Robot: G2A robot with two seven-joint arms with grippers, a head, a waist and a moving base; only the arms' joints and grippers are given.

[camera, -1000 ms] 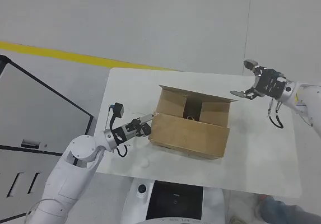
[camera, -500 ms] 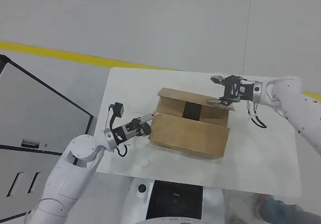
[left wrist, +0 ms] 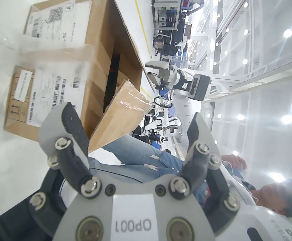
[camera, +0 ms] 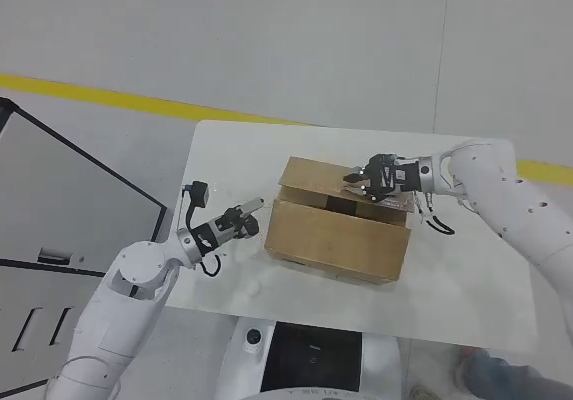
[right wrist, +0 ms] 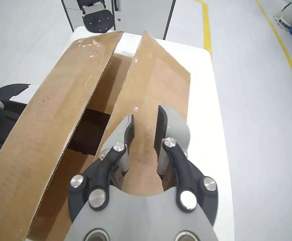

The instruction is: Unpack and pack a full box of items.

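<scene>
- Though the table [camera: 466, 300] has not shifted, it heads the list: one, white, with the box [camera: 336, 245] at its centre.
- One box, brown cardboard, in the same spot as a second ago. The dark opening on top has shrunk to a slot. I judge the packing is at the closing stage; contents are hidden.
- Two long flaps. The 12 o'clock flap [right wrist: 161, 76] stood up a second ago and now leans in over the opening. The 6 o'clock flap [right wrist: 60, 96] leans in too, with a gap left between them.
- The end flap [left wrist: 122, 116] at the box's 9 o'clock end is folded in.
- One right claw [camera: 356, 181]. It has come in from beyond the table's 2 o'clock corner and sits on the 12 o'clock flap. Its fingers were spread wide then; now they stand a narrow gap apart with nothing pinched between them, cardboard lying beneath.
- One left claw [camera: 249, 216]. It has backed a little off the box's 9 o'clock end. Fingers are wide apart and hold nothing, one just beside the 6 o'clock flap.
</scene>
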